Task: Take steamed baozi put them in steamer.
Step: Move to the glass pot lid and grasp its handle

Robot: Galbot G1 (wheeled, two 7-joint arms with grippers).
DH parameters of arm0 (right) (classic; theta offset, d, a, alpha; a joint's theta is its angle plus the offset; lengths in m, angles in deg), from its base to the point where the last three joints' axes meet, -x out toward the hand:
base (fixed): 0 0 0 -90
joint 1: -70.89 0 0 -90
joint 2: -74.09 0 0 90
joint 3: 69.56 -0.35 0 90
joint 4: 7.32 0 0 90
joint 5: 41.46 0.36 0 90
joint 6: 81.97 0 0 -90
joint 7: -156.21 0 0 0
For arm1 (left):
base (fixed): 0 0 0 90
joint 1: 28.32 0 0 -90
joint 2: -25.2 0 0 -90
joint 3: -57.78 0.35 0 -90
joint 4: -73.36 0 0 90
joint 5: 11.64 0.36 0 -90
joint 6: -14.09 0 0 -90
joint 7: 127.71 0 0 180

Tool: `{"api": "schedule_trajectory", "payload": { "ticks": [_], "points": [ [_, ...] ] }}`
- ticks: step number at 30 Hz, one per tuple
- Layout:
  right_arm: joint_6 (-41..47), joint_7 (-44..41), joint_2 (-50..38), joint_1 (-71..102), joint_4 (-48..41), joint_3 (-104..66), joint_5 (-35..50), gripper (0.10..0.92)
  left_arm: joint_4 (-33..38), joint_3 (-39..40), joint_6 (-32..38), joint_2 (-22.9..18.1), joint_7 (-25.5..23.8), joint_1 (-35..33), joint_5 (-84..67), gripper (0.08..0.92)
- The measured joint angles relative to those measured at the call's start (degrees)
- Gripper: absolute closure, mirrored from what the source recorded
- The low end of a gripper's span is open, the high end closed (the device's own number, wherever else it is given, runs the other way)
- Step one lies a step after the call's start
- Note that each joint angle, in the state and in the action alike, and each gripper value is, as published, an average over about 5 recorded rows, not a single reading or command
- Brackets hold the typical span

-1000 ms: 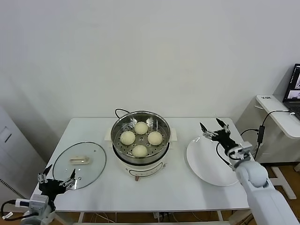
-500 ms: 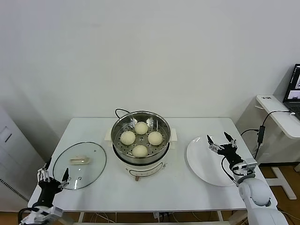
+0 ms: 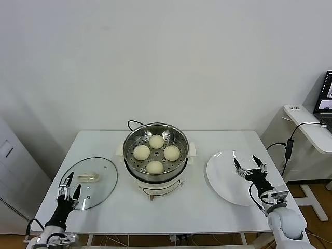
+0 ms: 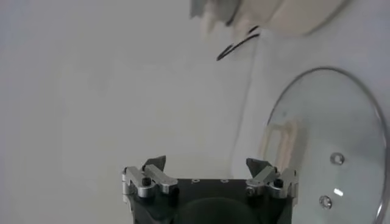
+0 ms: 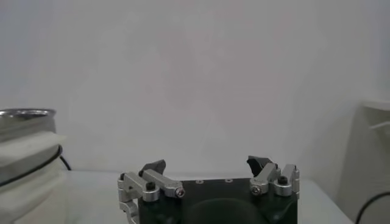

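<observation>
Jaws on both grippers are being held wide open, nothing in them. Left gripper [image 3: 68, 191] is being kept low over the glass lid [image 3: 89, 182], right gripper [image 3: 250, 167] over the white plate [image 3: 223, 179]. Farther back, four buns [image 3: 156, 153] are sitting in the steamer [image 3: 134, 139].

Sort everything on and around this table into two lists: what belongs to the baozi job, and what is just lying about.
Part of the job:
- four steamed baozi, all in the basket
- steamer at table centre
- left hand, open, at the near left edge
- right hand, open, over the plate

Lying about:
- white plate, bare
- glass lid, flat on the table
- laptop on the side desk
</observation>
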Motion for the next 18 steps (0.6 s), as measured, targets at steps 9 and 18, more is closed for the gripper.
{"api": "schedule_trajectory", "payload": {
  "ticks": [9,18],
  "points": [
    [-0.83,-0.82,0.55,0.5,-0.99,-0.57,-1.27,0.203,-5.94,0.13,1.78,-0.45,1.22,4.92,7.27,0.177],
    [-1.42,-1.7,0.53,0.47,-1.57,-0.48,-2.84,0.203,-10.88,0.54,2.44,-0.47,1.63,8.71,9.46,0.177]
  ]
}}
